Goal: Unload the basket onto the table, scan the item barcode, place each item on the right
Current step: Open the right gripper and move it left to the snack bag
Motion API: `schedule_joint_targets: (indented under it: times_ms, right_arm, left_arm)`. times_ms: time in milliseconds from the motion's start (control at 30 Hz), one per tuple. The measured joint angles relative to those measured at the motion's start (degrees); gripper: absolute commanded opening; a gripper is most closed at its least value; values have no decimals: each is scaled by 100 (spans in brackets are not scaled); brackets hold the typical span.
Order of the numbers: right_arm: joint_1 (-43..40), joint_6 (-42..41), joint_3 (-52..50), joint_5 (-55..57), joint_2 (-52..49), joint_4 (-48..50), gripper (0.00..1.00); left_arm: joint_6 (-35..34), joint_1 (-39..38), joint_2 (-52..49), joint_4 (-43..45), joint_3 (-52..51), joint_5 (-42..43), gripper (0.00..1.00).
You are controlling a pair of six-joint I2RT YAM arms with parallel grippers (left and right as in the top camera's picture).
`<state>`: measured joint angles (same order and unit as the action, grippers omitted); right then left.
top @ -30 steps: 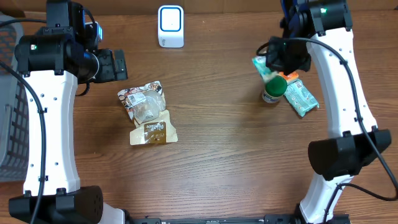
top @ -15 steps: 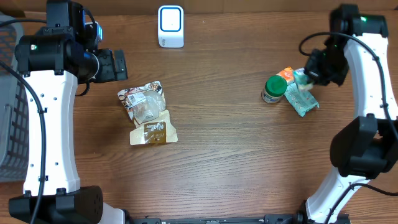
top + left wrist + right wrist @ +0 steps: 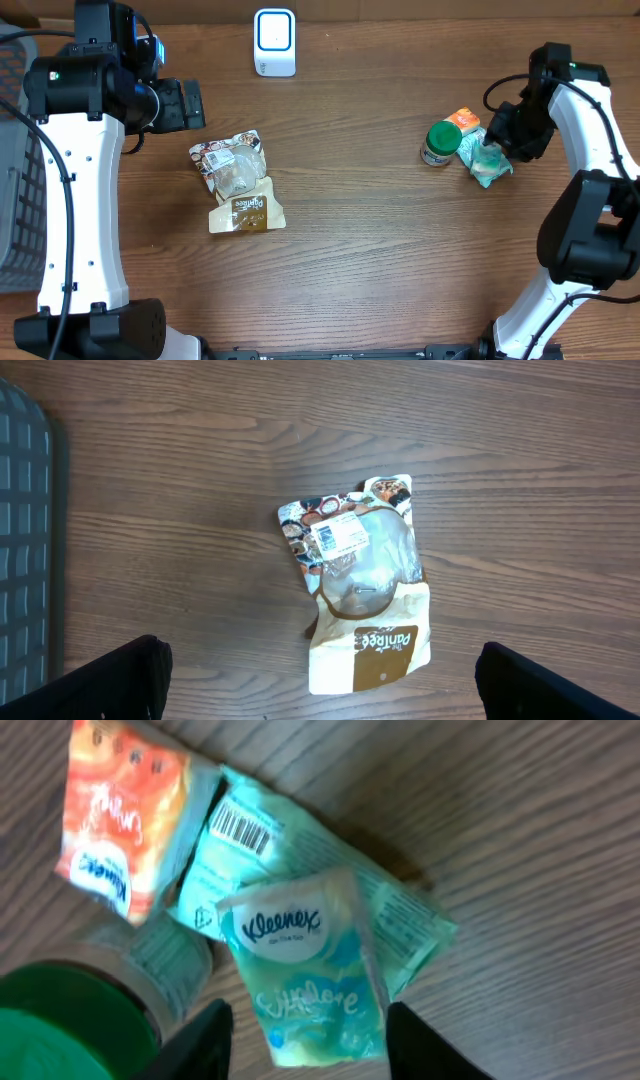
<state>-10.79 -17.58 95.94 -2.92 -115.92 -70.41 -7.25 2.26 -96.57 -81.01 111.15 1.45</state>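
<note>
Looked down on a wooden table (image 3: 520, 480). Caught a brown-and-clear snack pouch (image 3: 362, 600) lying flat, white sticker (image 3: 339, 535) toward its top. Showed a grey basket (image 3: 22, 560) at left, left gripper (image 3: 322, 682) fingers (image 3: 105, 680) wide apart below.

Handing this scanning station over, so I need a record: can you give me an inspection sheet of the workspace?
Surface: wooden table, no spills seen.
Job's things: white scanner at the far edge; one pouch left; jar, orange pack and tissue packs right.
Clutter: nothing seen.
Grippers: left gripper open above the pouch; right gripper open, straddling the Kleenex pack.
Cables: black cables along both arms.
Surroundings: grey basket at the left edge.
</note>
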Motion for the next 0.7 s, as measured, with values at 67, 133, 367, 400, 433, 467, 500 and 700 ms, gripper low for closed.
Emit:
schedule_joint_targets:
  times_ms: [67, 133, 367, 400, 433, 467, 500, 700]
  right_arm:
    - [2, 15, 120, -79, -2, -216, 50]
    - [2, 118, 520, -205, -35, -586, 51]
    - [166, 415, 2437, -754, -35, -1550, 54]
    - [361, 448, 2680, -1003, -17, -1582, 54]
    - [457, 459, 2710, -1099, -17, -1585, 54]
    - [605, 466, 2717, -1250, -17, -1576, 55]
    - [730, 476, 2717, -1338, -17, -1567, 56]
    - [1956, 511, 2533, -1814, -26, -1045, 61]
  left_arm:
    - [0, 0, 0, 2, 0, 0, 99]
    - [0, 0, 0, 0, 0, -2, 100]
    - [0, 0, 0, 0, 0, 0, 100]
    - [0, 0, 0, -2, 0, 0, 100]
    - [0, -2, 0, -2, 0, 0, 99]
    - [0, 0, 0, 0, 0, 0, 99]
    - [0, -2, 0, -2, 0, 0, 100]
    - [0, 0, 0, -2, 0, 0, 100]
